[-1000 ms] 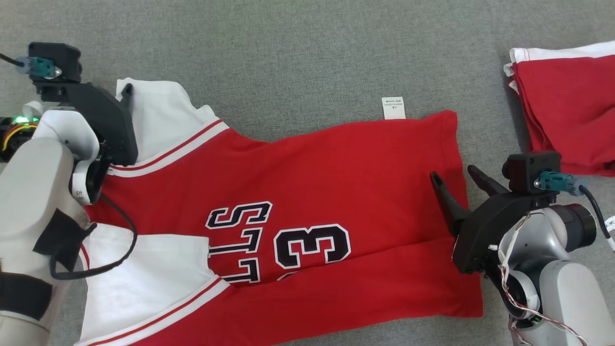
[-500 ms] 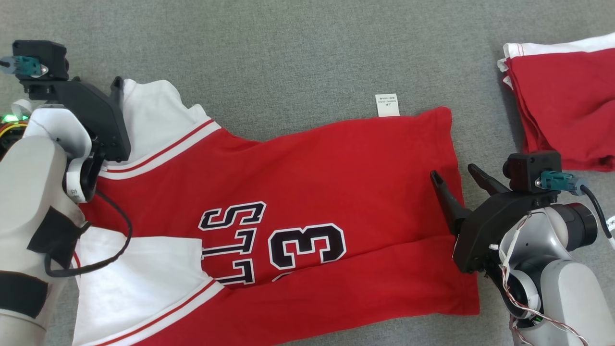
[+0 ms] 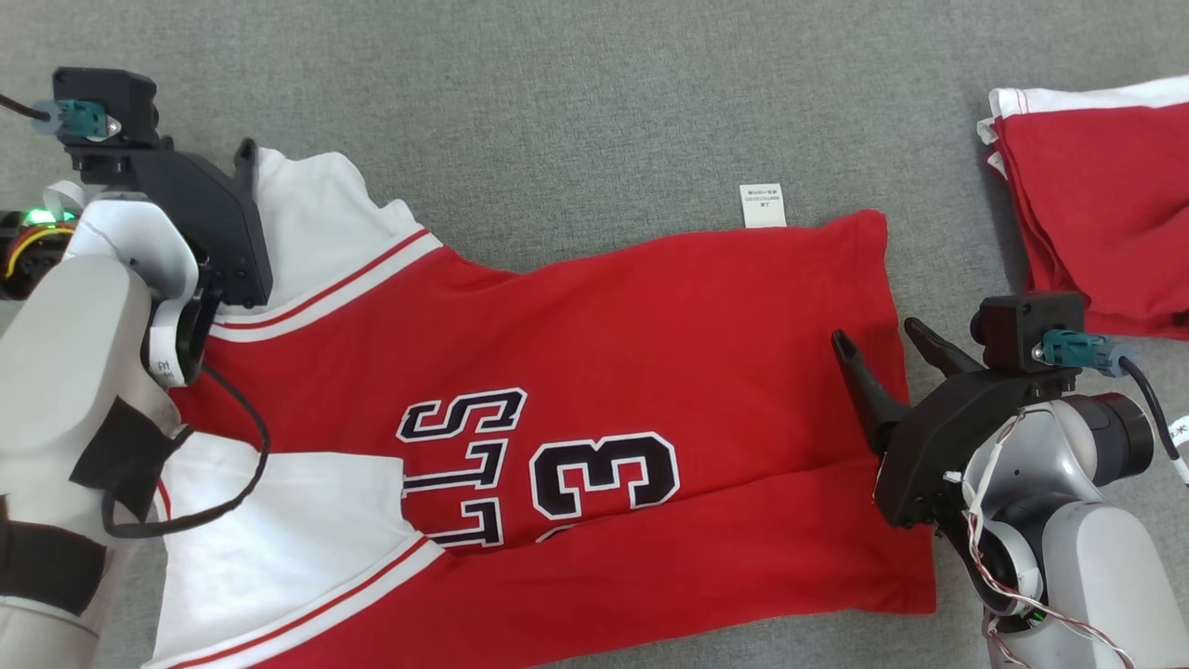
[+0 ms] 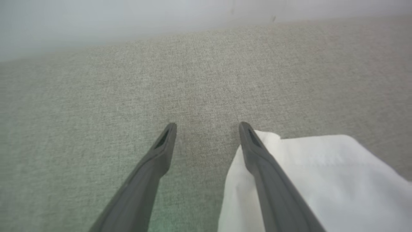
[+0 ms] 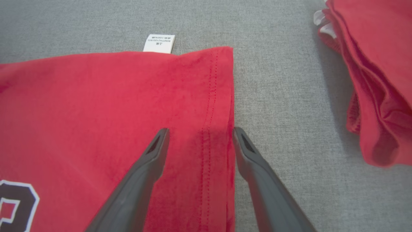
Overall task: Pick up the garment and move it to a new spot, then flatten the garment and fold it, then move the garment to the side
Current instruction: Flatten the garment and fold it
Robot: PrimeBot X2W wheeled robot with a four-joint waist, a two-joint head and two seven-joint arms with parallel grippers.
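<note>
Both pairs of jaws were seen spread wide, nothing gripped. The right gripper [image 5: 198, 132] was set astride the hem of the one red-and-white cotton jersey [image 3: 650, 325], which was laid flat on the grey felt surface [image 3: 557, 93]. The left gripper [image 4: 208, 125] was placed at its white sleeve. One folded red garment [image 3: 1105, 232] was spotted far right.

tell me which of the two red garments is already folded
The plain red garment at the far right, its layers stacked at the edge. The numbered jersey lies only partly folded.
</note>
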